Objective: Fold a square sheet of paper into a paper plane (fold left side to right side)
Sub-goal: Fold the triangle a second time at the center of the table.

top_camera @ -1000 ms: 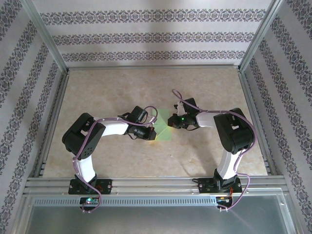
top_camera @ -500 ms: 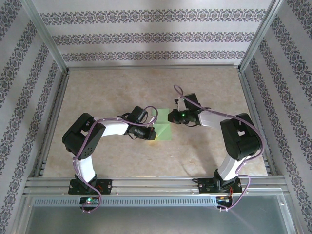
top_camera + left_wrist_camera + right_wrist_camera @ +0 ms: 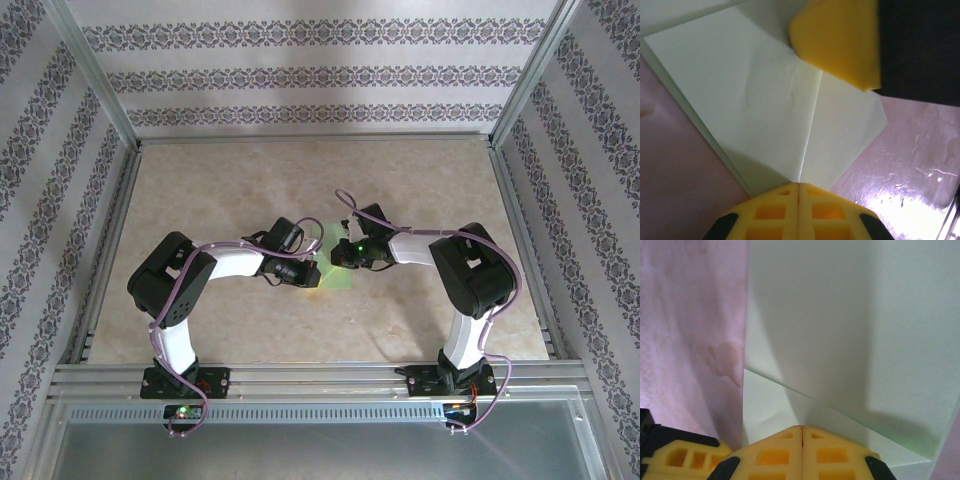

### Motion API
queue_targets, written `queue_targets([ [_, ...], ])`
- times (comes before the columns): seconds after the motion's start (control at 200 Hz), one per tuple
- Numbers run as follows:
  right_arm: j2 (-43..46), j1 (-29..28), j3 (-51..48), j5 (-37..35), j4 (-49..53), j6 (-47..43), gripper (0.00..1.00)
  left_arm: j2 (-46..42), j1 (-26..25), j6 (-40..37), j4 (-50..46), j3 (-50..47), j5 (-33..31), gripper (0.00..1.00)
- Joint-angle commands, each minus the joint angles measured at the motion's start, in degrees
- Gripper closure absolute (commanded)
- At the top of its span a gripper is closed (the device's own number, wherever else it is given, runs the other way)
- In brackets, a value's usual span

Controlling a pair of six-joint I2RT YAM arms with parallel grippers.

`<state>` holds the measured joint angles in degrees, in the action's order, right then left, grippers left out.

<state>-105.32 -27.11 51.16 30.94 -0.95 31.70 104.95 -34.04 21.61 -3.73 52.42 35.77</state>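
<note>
Now | left gripper (image 3: pixel 799 186): jaws pressed together, tips at crease of green paper (image 3: pixel 755 105) | right gripper (image 3: pixel 802 429): jaws pressed together, tips on its folded flap

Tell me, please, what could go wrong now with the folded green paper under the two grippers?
1. The shut left gripper and the shut right gripper sit close together over the green paper; they might collide.
2. A sliding fingertip could drag the thin layers, so the crease goes crooked.
</note>
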Motion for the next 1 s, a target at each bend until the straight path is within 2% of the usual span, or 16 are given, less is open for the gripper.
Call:
queue_targets([
  [0.0, -1.0, 0.4, -1.5, -1.4, -0.6, -0.5, 1.00, 0.5, -0.6, -0.6, -5.5, -0.2, -3.7, 0.99],
  [0.24, -0.8, 0.4, -3.8, -2.5, -0.2, -1.5, 1.00, -2.4, -0.6, 0.8, -3.6, 2.9, 0.6, 0.97],
  [0.45, -0.6, 0.3, -3.8, -2.6, 0.0, -1.6, 1.00, -0.7, -0.6, -0.4, -3.3, 5.4, 2.2, 0.98],
  [0.994, -0.8, -0.2, -3.9, -3.0, 0.5, -1.7, 1.00, 5.5, -0.9, -2.6, -3.9, 10.0, 2.3, 0.99],
])
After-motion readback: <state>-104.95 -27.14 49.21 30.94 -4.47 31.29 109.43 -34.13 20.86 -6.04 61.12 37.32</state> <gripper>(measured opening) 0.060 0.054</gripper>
